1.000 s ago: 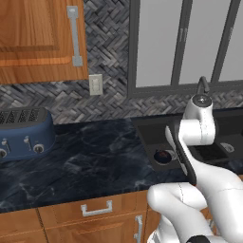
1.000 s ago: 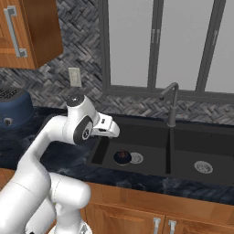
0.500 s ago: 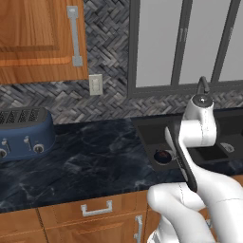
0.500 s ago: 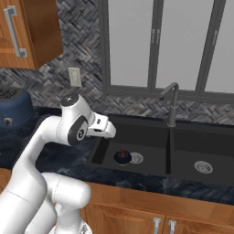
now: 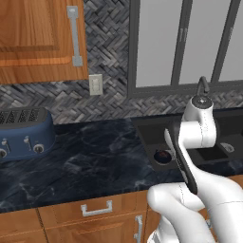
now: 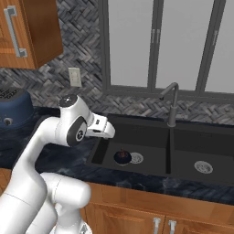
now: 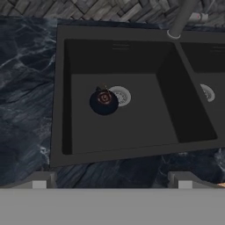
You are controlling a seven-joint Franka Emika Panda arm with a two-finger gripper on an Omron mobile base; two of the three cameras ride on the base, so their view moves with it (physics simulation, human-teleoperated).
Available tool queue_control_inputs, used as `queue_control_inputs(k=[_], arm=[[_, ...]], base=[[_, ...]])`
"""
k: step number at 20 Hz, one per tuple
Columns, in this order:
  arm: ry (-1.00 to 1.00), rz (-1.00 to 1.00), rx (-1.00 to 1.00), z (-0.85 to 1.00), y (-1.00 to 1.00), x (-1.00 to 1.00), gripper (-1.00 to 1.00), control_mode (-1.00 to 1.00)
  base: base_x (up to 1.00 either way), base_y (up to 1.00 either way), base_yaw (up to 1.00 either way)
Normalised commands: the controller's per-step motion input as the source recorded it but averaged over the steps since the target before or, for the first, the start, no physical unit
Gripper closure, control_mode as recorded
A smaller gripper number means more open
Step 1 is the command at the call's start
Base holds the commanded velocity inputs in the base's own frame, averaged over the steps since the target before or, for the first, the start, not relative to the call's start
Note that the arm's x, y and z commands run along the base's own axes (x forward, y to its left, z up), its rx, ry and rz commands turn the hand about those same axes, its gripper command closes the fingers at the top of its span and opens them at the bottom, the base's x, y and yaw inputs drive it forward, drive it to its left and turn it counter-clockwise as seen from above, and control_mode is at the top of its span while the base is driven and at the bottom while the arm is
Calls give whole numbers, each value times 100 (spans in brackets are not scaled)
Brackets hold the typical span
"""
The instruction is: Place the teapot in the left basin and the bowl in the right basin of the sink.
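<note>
We judge the first half done — the teapot (image 7: 104, 101) sits on the left basin (image 7: 132, 127) floor, just beside its drain. Our gripper (image 6: 104, 127), jaws wide and empty, hangs above that basin's left rim. The bowl's move to the right basin (image 6: 201, 151) remains.

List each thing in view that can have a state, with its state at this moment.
teapot: upright on the floor of the left basin, beside the drain, not held
right basin: nothing in it but its drain
faucet: no water running, rising behind the divider between the basins
gripper: open, above the front rim of the sink, holding nothing
toaster: on the counter, slots without bread
upper cabinet: door closed
</note>
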Motion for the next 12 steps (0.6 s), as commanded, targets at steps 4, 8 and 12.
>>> queue_control_inputs(k=[4, 8, 12], arm=[[0, 0, 0, 0, 0, 0, -100, -100], [0, 0, 0, 0, 0, 0, -100, -100], [0, 0, 0, 0, 0, 0, -100, 100]], base=[[0, 0, 0], [0, 0, 0], [0, 0, 0]])
